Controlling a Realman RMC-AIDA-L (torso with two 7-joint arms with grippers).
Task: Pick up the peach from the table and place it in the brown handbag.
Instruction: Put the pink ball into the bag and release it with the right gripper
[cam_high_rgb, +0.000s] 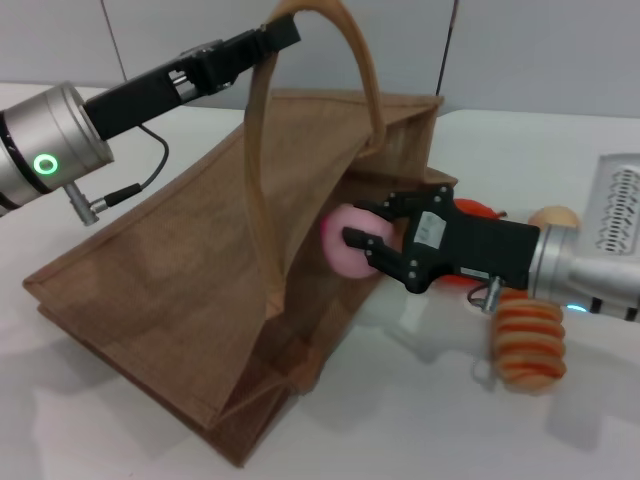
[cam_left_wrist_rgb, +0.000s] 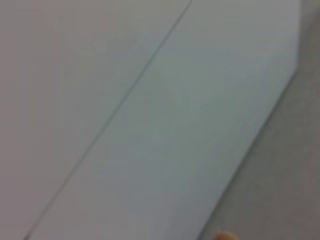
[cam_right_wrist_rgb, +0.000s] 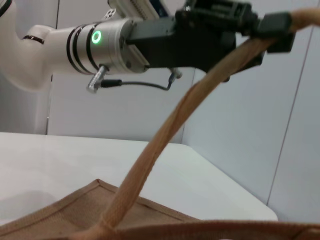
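The brown handbag (cam_high_rgb: 170, 270) lies tilted on the white table with its mouth open toward the right. My left gripper (cam_high_rgb: 285, 32) is shut on one long handle (cam_high_rgb: 262, 170) and holds it up; the right wrist view shows this grip (cam_right_wrist_rgb: 272, 27) and the taut handle (cam_right_wrist_rgb: 165, 135). My right gripper (cam_high_rgb: 368, 225) is shut on the pale-pink peach (cam_high_rgb: 340, 248) and holds it at the bag's mouth, just inside the opening edge. The left wrist view shows only a wall.
An orange ribbed spiral object (cam_high_rgb: 530, 345) lies under my right forearm. A pale beige round fruit (cam_high_rgb: 555, 215) and a bit of an orange fruit (cam_high_rgb: 482, 210) lie behind the right gripper. The white slotted part at the far right belongs to my right arm.
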